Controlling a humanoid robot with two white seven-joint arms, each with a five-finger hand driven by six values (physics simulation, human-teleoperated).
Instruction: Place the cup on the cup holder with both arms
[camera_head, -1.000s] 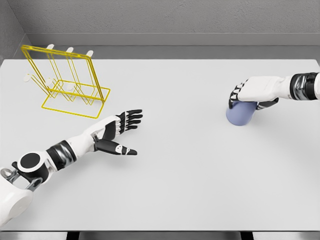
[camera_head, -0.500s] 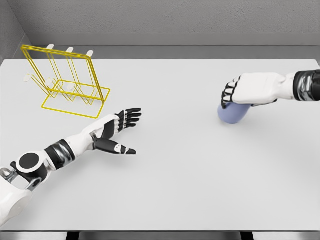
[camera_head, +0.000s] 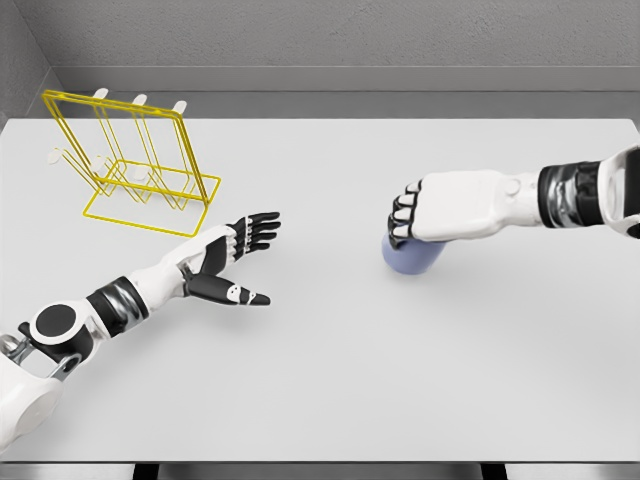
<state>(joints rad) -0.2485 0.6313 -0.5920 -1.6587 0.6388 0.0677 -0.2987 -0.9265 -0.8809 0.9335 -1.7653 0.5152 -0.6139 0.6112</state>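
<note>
In the head view, the cup (camera_head: 410, 257) is gripped from above by the right hand (camera_head: 440, 205), well to the right of the holder (camera_head: 130, 165), just above or on the surface (camera_head: 330, 360); which cannot be told. The left hand (camera_head: 225, 262) is held open, palm sideways, fingers spread, between holder and cup, nearer the holder. A handover is judged to be in hand. The cup could be dropped if it is released before the left fingers are closed, or tipped if it is offered off-centre. The holder's pegs are seen bare; the cup's inside is hidden.
</note>
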